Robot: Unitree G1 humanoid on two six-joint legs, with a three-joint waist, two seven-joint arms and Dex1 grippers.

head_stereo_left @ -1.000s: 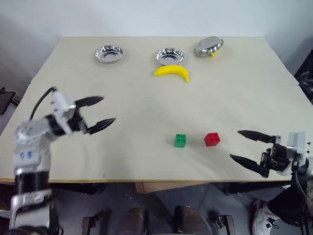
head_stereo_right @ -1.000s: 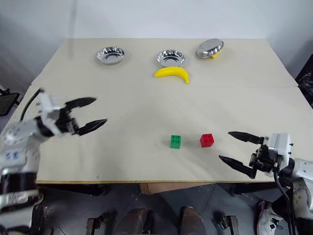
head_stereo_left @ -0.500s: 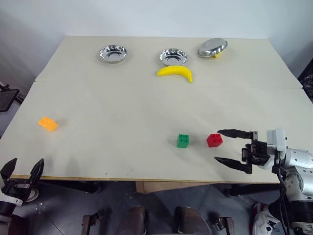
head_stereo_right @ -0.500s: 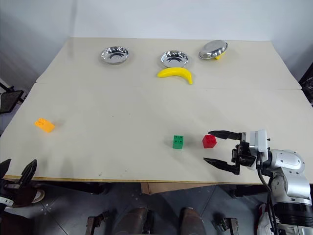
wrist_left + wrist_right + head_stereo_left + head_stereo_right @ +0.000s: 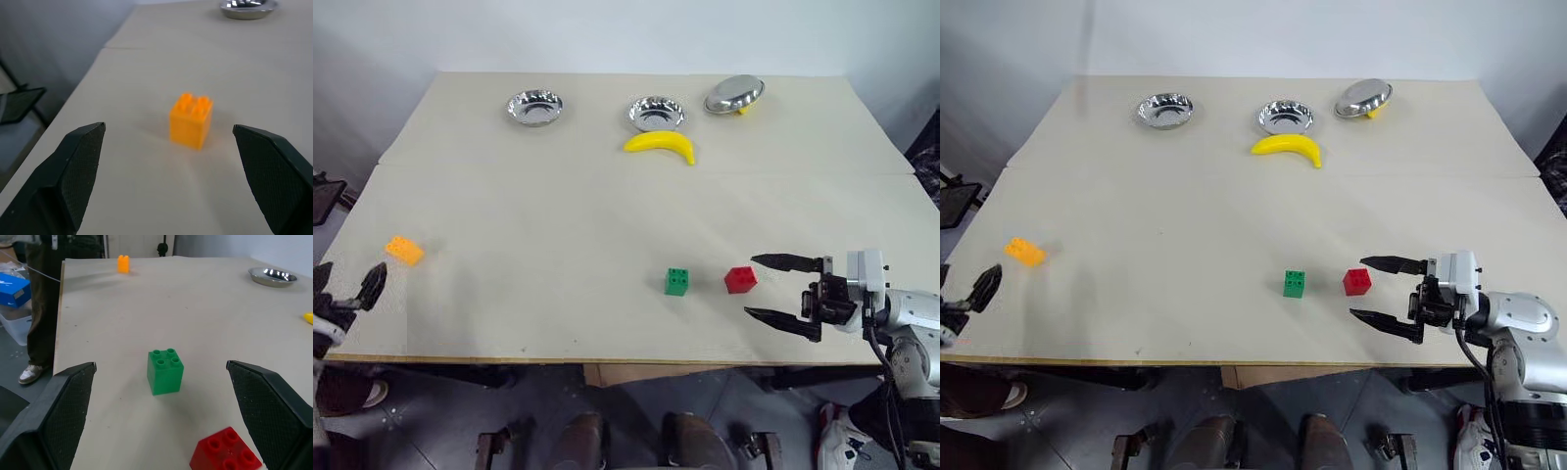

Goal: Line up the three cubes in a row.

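The left gripper (image 5: 347,294) has swung away from the middle of the desk and now sits low at about 8 o'clock in the head view, right at the desk's near-left edge, with its two black fingers spread wide and nothing between them. When it moved off, it uncovered the small orange studded plastic cube (image 5: 404,251), which sits just past it near the left edge, at about 9 o'clock; in the left wrist view that orange cube (image 5: 191,120) stands straight ahead between the open fingers, but not touching them. The right gripper (image 5: 1387,289) is also wide open and empty; it has slid a little toward the middle and now points sideways at the small red studded plastic cube (image 5: 1356,281), which is just beside its fingertips at about 4 o'clock. The small green studded plastic cube (image 5: 1294,284) sits close to the red one, toward the middle. The beige desk (image 5: 558,225) also holds a yellow banana (image 5: 660,146) and three shiny metal bowls (image 5: 533,106) far off at 12 o'clock. So green and red already sit side by side, and the orange cube is the one far away. I think the left gripper is now lined up to grab it and bring it over.
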